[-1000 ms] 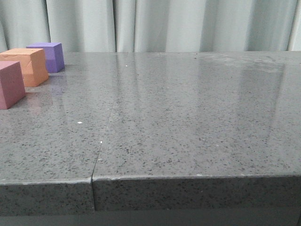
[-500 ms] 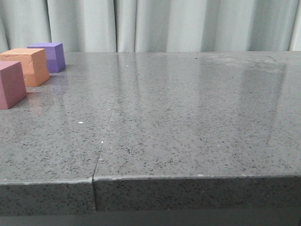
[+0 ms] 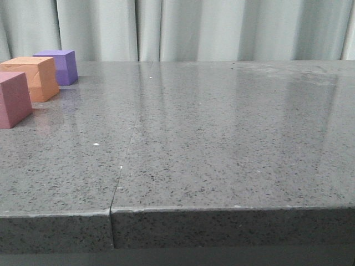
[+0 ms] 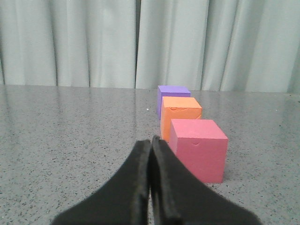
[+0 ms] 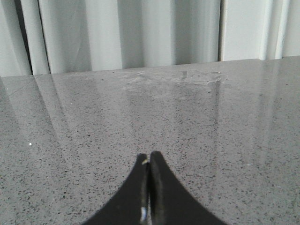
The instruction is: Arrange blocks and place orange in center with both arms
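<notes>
Front camera sits low at the near edge of the grey table (image 3: 222, 138), looking forward along its top to the pale curtain (image 3: 222, 30); three cubes are at far left. Left wrist camera rides low just behind the left gripper (image 4: 151, 143), facing the same curtain, close to the pink cube (image 4: 199, 149), orange cube (image 4: 180, 114) and purple cube (image 4: 172, 92) lined up away from it. Right wrist camera, behind the right gripper (image 5: 149, 159), looks over bare tabletop to the curtain.

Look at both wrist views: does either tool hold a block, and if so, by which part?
Neither. The left tool and right tool are both shut on nothing; the three blocks sit untouched on the table.
</notes>
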Action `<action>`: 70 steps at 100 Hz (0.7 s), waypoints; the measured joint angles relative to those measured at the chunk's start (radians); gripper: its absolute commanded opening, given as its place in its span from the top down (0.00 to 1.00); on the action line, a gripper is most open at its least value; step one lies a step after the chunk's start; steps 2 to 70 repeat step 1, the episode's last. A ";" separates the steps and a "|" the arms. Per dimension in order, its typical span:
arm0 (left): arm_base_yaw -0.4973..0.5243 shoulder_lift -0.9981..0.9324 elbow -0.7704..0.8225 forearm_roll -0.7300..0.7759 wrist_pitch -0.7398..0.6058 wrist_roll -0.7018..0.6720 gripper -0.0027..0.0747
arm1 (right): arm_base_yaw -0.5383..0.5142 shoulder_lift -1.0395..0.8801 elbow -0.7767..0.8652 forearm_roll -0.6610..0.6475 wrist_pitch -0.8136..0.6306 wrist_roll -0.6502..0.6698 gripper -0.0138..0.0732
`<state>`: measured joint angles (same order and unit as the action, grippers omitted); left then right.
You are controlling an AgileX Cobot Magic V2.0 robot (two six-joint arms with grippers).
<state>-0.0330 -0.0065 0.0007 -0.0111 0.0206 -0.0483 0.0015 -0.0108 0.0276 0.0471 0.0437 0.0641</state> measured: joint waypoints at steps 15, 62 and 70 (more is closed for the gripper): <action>0.000 0.000 0.000 0.000 0.000 0.000 0.99 | 0.000 0.000 0.000 0.000 0.000 0.000 0.92; 0.000 0.000 0.000 0.000 0.000 0.000 0.99 | 0.000 0.000 0.000 0.000 0.000 0.000 0.92; 0.000 0.000 0.000 0.000 0.000 0.000 0.99 | 0.000 0.000 0.000 0.000 0.000 0.000 0.92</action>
